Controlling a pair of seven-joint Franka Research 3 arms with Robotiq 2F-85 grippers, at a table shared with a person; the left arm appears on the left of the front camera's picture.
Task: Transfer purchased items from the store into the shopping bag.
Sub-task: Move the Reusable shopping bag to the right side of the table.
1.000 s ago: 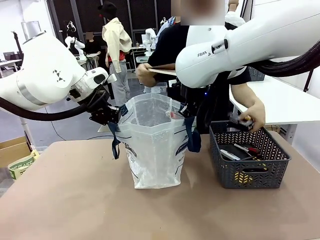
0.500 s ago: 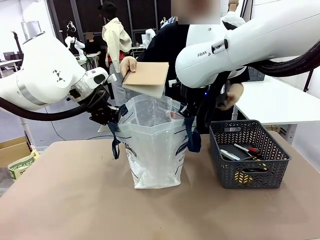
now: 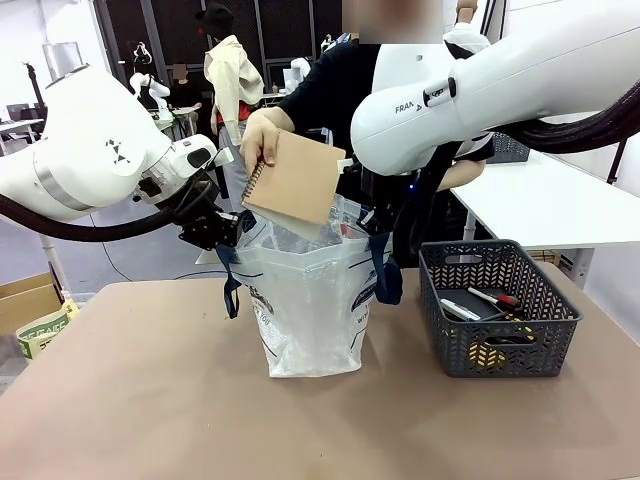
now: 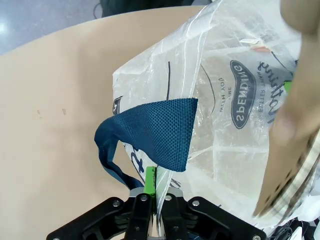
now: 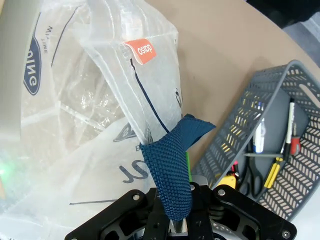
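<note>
The shopping bag [image 3: 310, 300], clear plastic with navy handles, stands upright mid-table with its mouth held wide. My left gripper [image 3: 222, 232] is shut on its left rim; in the left wrist view the gripper [image 4: 156, 186] pinches the plastic beside the navy strap [image 4: 160, 132]. My right gripper [image 3: 378, 222] is shut on the right rim, and in the right wrist view this gripper [image 5: 176, 202] clamps the strap [image 5: 172, 165]. A person's hand [image 3: 258, 135] holds a flat brown spiral-edged item [image 3: 298, 180] tilted over the bag's mouth. The store, a dark grey lattice basket [image 3: 497, 350], sits to the right.
Pens and black-handled scissors [image 5: 272, 172] lie in the basket [image 5: 225, 145]. The tan table [image 3: 150, 400] has free room in front and to the left of the bag. A white table [image 3: 560, 205] stands behind the basket, and a cardboard box [image 3: 30, 300] on the floor at left.
The person's one hand left the basket and drew back. The other lifted the brown item up and lowered it, tilted, over the bag's mouth. Both grippers stayed put.
</note>
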